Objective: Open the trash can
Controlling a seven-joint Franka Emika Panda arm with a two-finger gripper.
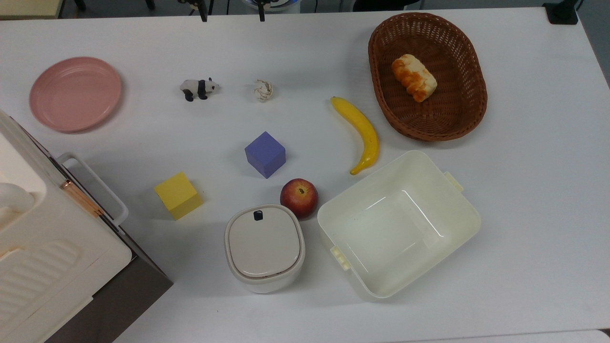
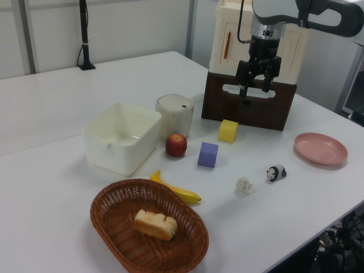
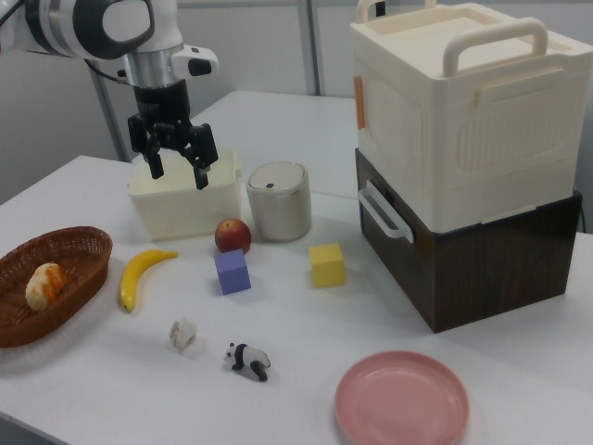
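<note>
The trash can [image 1: 264,247] is a small cream-white rounded-square bin near the table's front edge in the top view. Its flat lid lies shut, with a small dark button [image 1: 258,215] at the lid's edge. It also stands in the left view [image 2: 174,114] and the right view [image 3: 279,202]. My gripper [image 2: 254,90] hangs open well above the table with nothing between its fingers. In the left view it is up and to the right of the bin. In the right view the gripper [image 3: 178,173] is up and to the bin's left.
A red apple [image 1: 299,197] touches the bin's far side, and a lidless cream tub [image 1: 398,224] stands close on the top view's right. Nearby are a purple cube [image 1: 265,154], yellow cube [image 1: 178,195], banana [image 1: 362,133], bread basket [image 1: 426,76], panda [image 1: 198,88], pink plate [image 1: 75,94] and a big white appliance [image 1: 43,247].
</note>
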